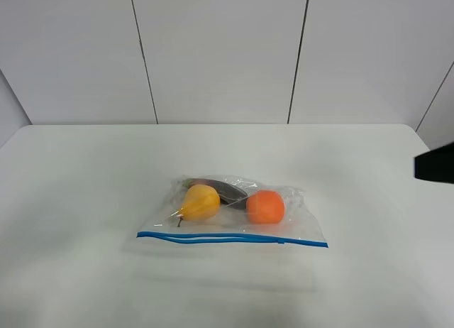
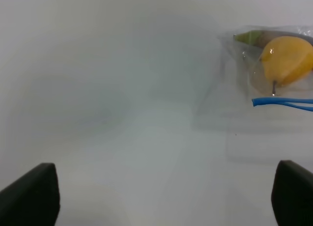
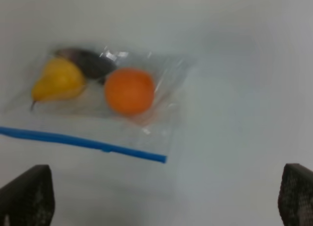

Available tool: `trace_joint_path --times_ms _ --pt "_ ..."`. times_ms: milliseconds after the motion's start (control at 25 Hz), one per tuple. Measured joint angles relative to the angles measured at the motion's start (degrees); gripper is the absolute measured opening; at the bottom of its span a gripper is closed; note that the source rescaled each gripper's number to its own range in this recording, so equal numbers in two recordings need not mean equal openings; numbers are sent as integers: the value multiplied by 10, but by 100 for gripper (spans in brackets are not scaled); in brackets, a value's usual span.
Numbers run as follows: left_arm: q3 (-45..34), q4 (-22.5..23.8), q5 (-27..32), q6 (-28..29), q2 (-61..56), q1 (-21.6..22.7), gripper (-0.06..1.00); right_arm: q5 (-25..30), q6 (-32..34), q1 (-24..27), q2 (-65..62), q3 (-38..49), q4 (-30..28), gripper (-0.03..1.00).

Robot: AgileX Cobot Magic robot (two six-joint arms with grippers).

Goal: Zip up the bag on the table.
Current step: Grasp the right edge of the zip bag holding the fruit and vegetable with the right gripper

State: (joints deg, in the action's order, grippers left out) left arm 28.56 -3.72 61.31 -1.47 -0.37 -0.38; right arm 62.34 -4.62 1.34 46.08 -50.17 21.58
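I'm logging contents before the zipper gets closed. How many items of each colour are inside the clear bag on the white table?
yellow pear: 1
round orange fruit: 1
dark elongated item, kind unclear: 1
Total: 3, all inside the clear plastic zip-lock bag.

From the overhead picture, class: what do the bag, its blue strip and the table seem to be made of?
The bag: thin clear plastic film, glossy; it wrinkles, glints and shows the orange inside. The blue strip: likely stiffer opaque plastic. The table: smooth matte white, no glare; laminate or painted board, cannot tell.
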Motion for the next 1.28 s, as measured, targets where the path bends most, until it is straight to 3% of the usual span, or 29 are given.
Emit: trace_joint_path --times_ms 160,480,640,880,1080,1280 --pt "0 0 0 0 0 0 100 0 -8 0 138 -10 31 99" --pt "0 0 0 0 0 0 100 -1 -88 0 326 -10 139 98" --pt "0 0 0 0 0 0 100 -6 -118 0 380 9 167 98" --pt "0 0 0 0 0 0 100 -30 -221 2 432 101 266 97" --pt "0 0 0 0 0 0 100 -30 -300 45 475 118 361 97" --pt "0 0 0 0 0 0 100 -20 -346 79 519 118 385 97"
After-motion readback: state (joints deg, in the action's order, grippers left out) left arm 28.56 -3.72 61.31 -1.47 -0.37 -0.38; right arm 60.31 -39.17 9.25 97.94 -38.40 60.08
